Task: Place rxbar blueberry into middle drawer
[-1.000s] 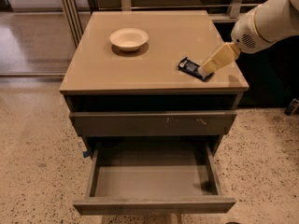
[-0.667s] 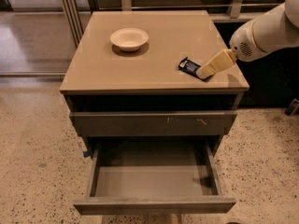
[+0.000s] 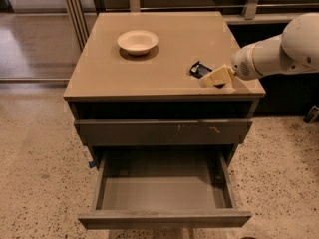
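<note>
Rxbar blueberry lies flat at the right front of the surface, with the tool over its right end; I can't tell if it's apart or clamped. I'd expect light, thin, slick foil, so pinch across the narrow width. Middle drawer is open below.

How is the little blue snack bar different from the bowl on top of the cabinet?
The bowl is round and cream; the snack bar is flat, rectangular and dark blue. The bowl is wider than the snack bar. The bowl sits alone toward the back left; the snack bar lies near the right edge, partly hidden by the end effector. Both are on the cabinet top, not in the open drawer.
</note>
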